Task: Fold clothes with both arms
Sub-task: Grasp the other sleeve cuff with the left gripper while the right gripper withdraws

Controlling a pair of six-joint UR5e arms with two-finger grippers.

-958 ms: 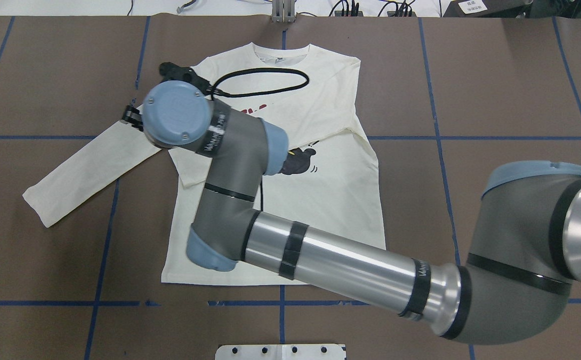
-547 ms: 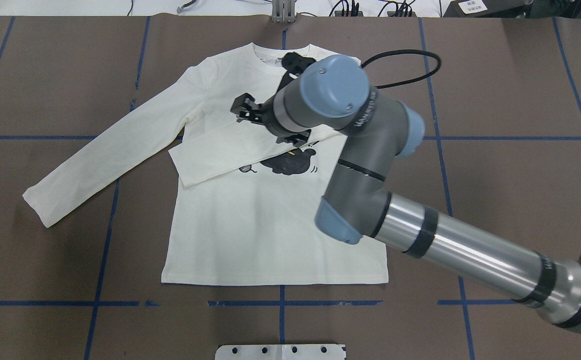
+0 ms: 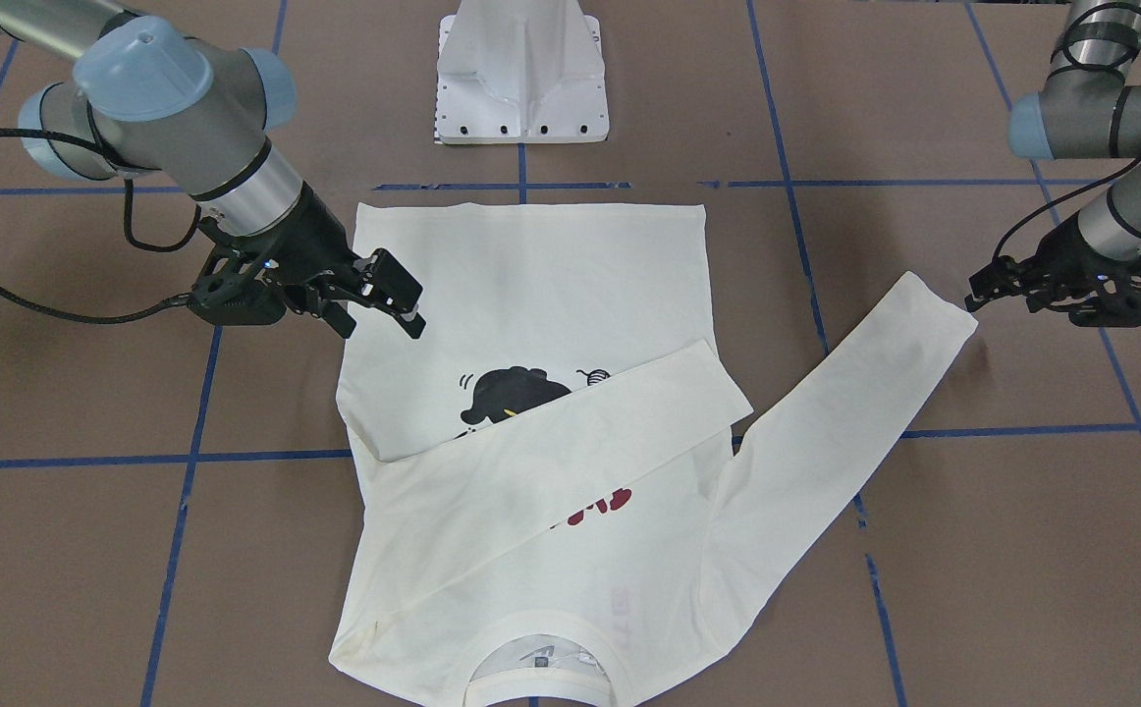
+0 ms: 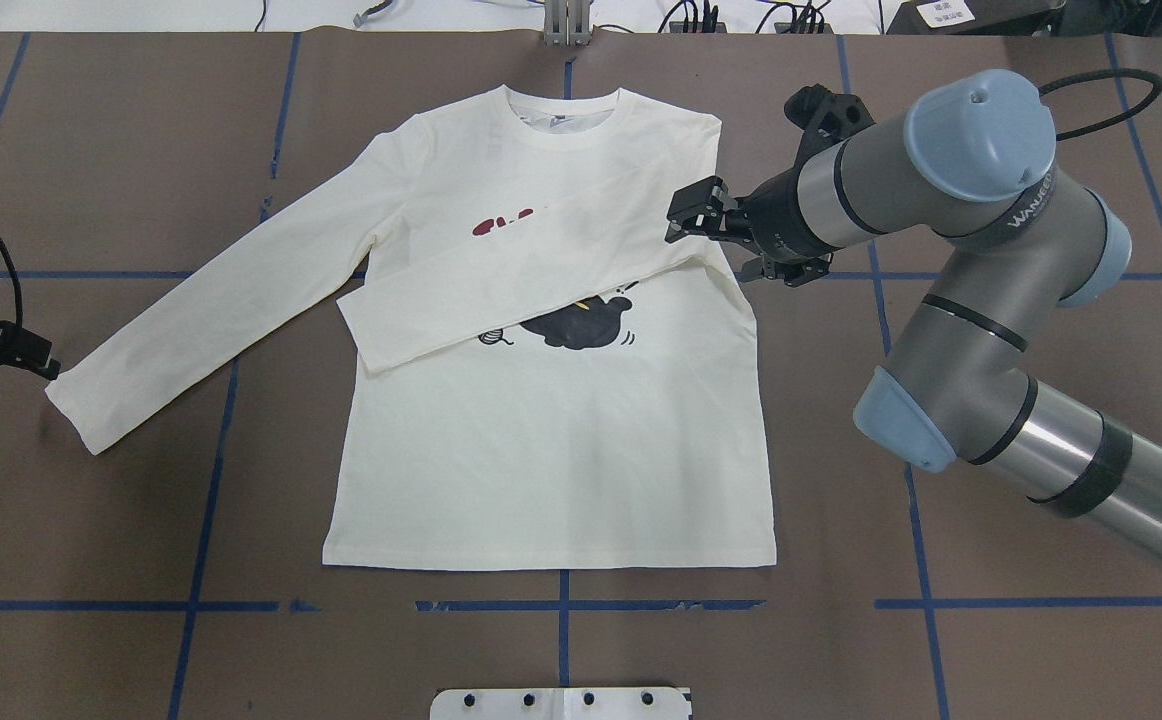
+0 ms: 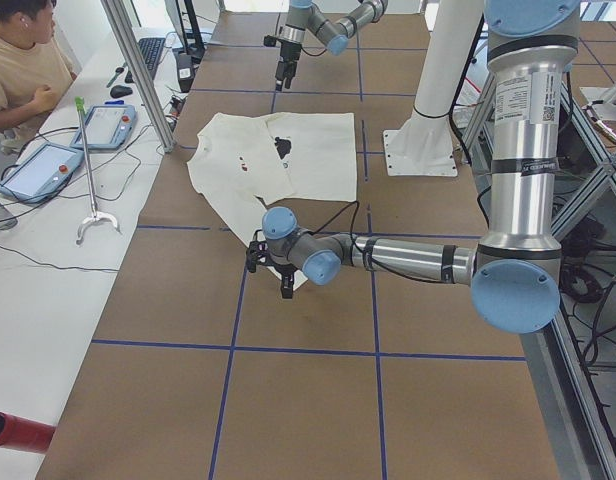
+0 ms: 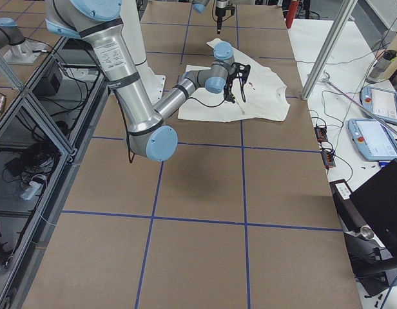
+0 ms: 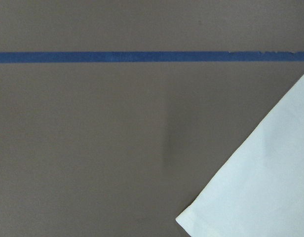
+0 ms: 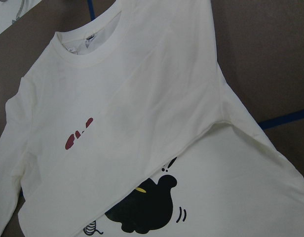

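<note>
The cream T-shirt [image 4: 541, 450] lies flat on the brown table [image 4: 991, 120] with its cat picture up. One sleeve [image 4: 501, 290] is folded across the chest and the other sleeve [image 4: 221, 300] sticks out to the side. The right gripper [image 4: 683, 218] is by the shirt's edge where the folded sleeve starts, spread apart and holding nothing. The left gripper [image 4: 39, 358] is just beside the end of the long sleeve, and it is spread apart too.

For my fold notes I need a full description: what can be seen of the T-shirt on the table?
The cream-white T-shirt looks like cotton and lies flat, print up, on the brown table, ribbed collar away from the robot. One sleeve is folded across the chest, partly covering the black cat print and red lettering; the other sleeve lies stretched out sideways.
</note>
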